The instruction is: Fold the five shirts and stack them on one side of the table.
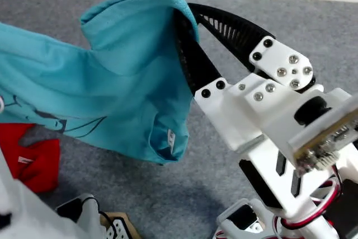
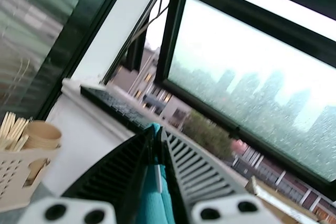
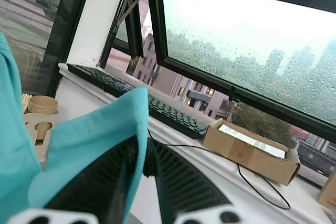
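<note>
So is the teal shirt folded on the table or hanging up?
Hanging, unfolded: the teal shirt drapes from the left gripper and right gripper, above the table.

Prob. an office: keyboard [image 3: 142, 98] + cardboard box [image 3: 249, 150] by big window [image 3: 252, 30] w/ city bldgs [image 3: 178, 85] outside.

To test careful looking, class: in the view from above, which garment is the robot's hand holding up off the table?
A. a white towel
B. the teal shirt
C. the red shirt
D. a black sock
B: the teal shirt hangs pinched in the hand, while the red shirt lies down on the grey table.
</note>
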Controlling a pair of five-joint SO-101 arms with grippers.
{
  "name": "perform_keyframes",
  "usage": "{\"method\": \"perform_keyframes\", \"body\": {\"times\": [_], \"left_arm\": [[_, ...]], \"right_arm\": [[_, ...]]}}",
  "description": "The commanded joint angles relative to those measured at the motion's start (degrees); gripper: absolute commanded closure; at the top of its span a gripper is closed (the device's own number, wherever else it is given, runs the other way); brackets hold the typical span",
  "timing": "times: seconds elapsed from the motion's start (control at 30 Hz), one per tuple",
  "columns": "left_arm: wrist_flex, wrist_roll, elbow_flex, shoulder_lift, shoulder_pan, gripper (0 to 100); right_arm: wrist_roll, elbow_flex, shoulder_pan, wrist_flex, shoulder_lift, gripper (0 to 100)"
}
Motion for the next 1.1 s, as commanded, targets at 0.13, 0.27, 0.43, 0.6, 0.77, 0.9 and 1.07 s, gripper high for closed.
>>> {"method": "perform_keyframes", "body": {"times": [0.13, 0.27, 0.43, 0.6, 0.77, 0.9, 1.07], "left_arm": [[-4.1, 6.1, 4.4, 3.7, 0.5, 99], [-10.5, 6.1, 11.4, 8.7, 0.5, 99], [-25.0, 6.0, 21.6, 16.7, 0.7, 99], [-35.5, 6.0, 24.4, 26.2, 0.8, 99], [-44.9, 6.0, 24.1, 34.3, 2.7, 99], [-50.7, 6.0, 24.1, 38.5, 4.0, 99], [-51.3, 5.9, 25.1, 42.0, 4.5, 99]], "right_arm": [[0.5, -1.5, 0.8, -4.1, 4.1, 99.1], [0.6, -1.9, 6.3, -4.6, 10.2, 99.1], [0.6, -1.4, 11.8, -9.6, 18.8, 99.1], [0.6, -1.5, 15.3, -18.1, 30.6, 99.1], [0.6, -1.8, 17.6, -29.5, 41.4, 99.1], [0.6, -1.9, 17.9, -36.7, 46.8, 99.1], [0.2, -1.4, 17.9, -33.3, 48.0, 99.1]]}}
